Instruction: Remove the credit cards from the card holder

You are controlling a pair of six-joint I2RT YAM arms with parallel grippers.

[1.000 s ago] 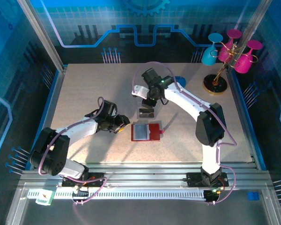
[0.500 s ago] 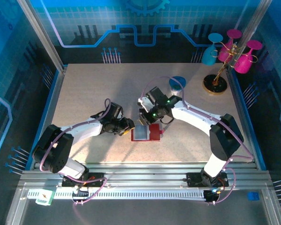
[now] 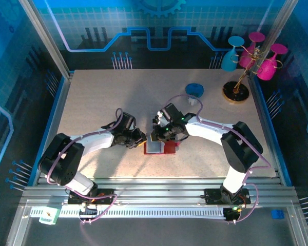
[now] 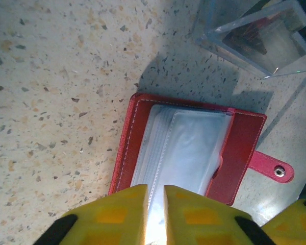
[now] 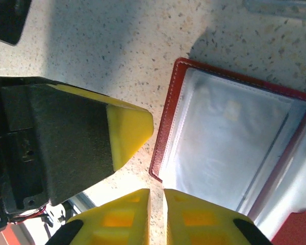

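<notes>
The card holder [image 3: 167, 148] lies open on the table, a red wallet with cloudy grey pockets [image 4: 194, 148] and a snap strap [image 4: 273, 168]. The credit cards are not clear to see; something pale lies behind the top pocket [image 5: 229, 148]. My left gripper [image 3: 141, 139] is at the wallet's left edge. Its yellow fingertips [image 4: 155, 191] are shut to a thin slit over the near pocket edge. Its tip [image 5: 130, 127] is just apart from the red rim. My right gripper [image 3: 155, 137] is over the wallet's corner, shut to a slit [image 5: 156, 196] with bare table beneath.
A clear plastic tray [image 4: 255, 35] stands just beyond the wallet. A blue round dish [image 3: 195, 89] and a stand with coloured glasses [image 3: 246, 56] are at the back right. The table's left half has free room.
Both arms have come in to the wallet; the right gripper dropped from over the clear tray to the wallet's top left corner. Both pairs of jaws have narrowed.
</notes>
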